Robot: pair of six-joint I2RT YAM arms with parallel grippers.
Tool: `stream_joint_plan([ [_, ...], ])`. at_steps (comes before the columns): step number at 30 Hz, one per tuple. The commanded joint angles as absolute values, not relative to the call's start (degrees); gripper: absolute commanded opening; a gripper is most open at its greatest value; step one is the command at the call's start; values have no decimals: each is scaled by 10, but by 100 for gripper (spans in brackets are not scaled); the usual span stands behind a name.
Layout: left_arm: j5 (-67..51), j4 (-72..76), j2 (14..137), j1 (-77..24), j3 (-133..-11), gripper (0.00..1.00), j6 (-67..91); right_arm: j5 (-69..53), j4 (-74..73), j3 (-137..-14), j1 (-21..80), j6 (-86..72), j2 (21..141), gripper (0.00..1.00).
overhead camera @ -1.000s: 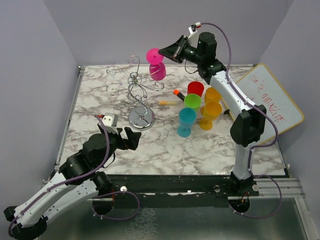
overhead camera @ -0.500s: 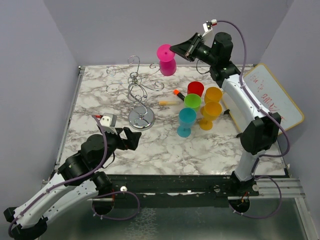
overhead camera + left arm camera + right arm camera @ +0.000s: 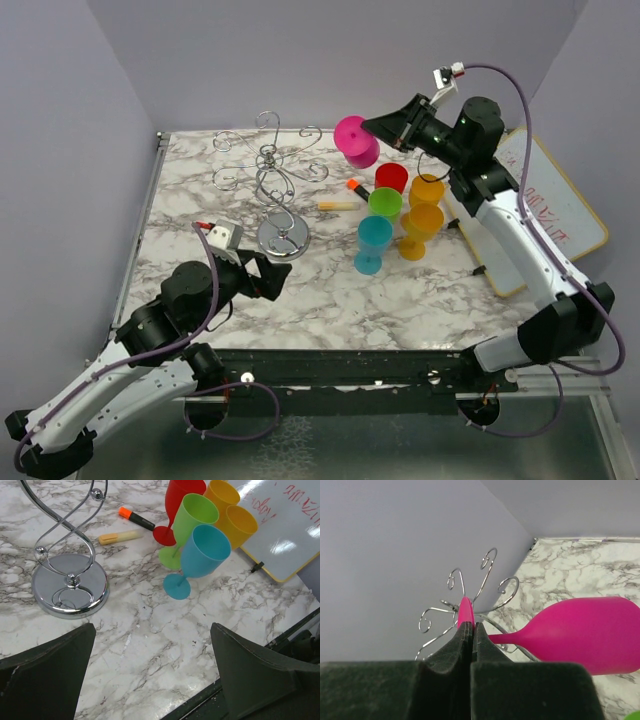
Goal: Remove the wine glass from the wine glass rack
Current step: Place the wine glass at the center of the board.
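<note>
- Your right claw [image 3: 372, 127] is pressed together on the thin foot of the pink wine glass [image 3: 355, 140]. It pinches the disc edge-on, with the stem and bowl sticking out sideways.
- The glass hangs in the air to the right of the wine glass rack [image 3: 270, 170], apart from its curled arms and above the far part of the bench [image 3: 330, 290], near the red cup [image 3: 391, 178].
- I judge the lift-off done; what remains is carrying it clear and setting it down.
- The bowl's weight hangs off a narrow grip, so move slowly and avoid sudden wrist turns that could twist the foot out.
- Turn the wrist until the foot faces down before you lower.
- Choose bare marble away from the blue cup [image 3: 373, 240] and its neighbours; a brush with the bowl could topple them.
- Part the fingers only once the foot sits flat.
- Your left claw [image 3: 265, 275] is spread wide and holds nothing, well above the bench near the rack's round base. Leave it there.
</note>
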State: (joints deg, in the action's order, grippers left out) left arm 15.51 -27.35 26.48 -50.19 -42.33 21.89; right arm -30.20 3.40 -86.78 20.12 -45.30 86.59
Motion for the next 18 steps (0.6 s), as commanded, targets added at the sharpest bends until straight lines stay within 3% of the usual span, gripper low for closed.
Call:
stream_joint_plan([
  [1, 126, -264, 281, -499, -435, 99, 226, -302, 40, -818, 200, -391, 781, 1],
  [11, 86, -181, 250, -499, -403, 99, 267, -384, -42, -721, 200, -304, 641, 0],
  [18, 11, -71, 256, -499, -371, 99, 319, -528, -85, -679, 200, -268, 585, 0],
])
